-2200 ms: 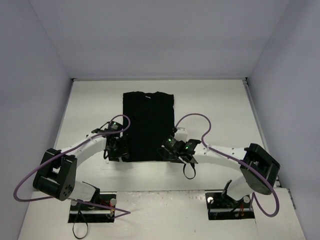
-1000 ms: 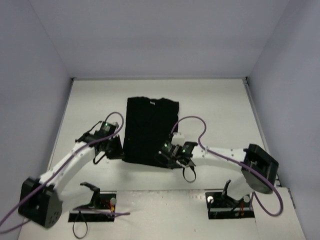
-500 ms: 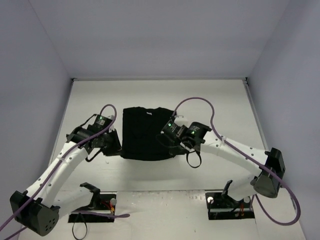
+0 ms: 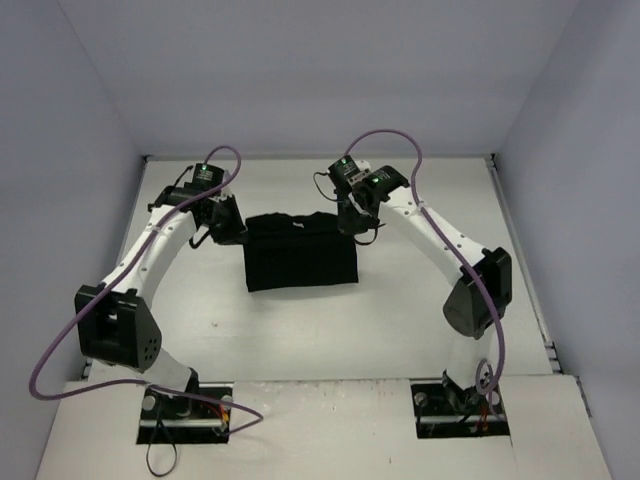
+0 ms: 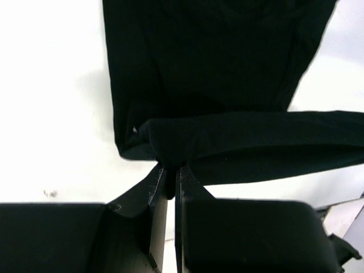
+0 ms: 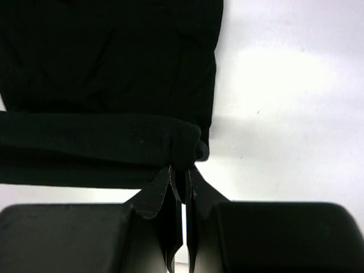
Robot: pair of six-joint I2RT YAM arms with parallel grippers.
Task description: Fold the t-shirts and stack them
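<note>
T-shirt (image 4: 300, 262) spans left gripper (image 4: 236, 232) to right gripper (image 4: 350, 223), pinched by both.

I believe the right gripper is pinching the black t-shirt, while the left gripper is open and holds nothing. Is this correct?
Not entirely. The left gripper is shut on the t-shirt too: the left wrist view shows it closed on a bunched fold of the black cloth. The right gripper is pinching the t-shirt, as you say.

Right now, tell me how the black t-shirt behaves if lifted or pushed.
Probably floppy: the t-shirt doubles over between the left gripper and right gripper. Likely light: two small pinches carry its edge. Pushed, it would probably bunch, as at each pinch.
</note>
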